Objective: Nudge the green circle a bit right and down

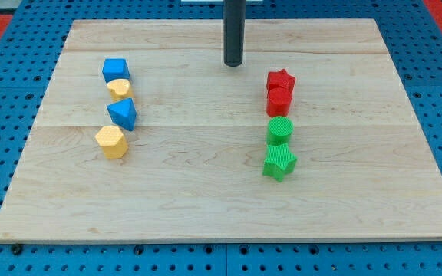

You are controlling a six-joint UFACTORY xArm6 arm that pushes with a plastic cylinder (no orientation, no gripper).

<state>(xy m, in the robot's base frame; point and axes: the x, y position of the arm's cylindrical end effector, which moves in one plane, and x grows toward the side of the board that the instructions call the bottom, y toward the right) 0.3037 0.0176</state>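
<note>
Wooden board (206,199) lay flat on the blue pegboard (6,115). My tip (232,64) sat at the far centre, bare rod, nothing to open, touching no block. Green circle (279,129) was right of centre, touching the green star (279,162) nearer and just near of the red blocks (279,92). Tip stood well apart, far-left of it.

Pale wooden board (206,192) with blue, yellow, red and green blocks.

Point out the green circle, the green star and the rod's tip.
green circle (280,129): camera view, on its ridged top face.
green star (279,162): camera view, on its top face.
my tip (232,64): camera view, at the rod's very lower end.
</note>
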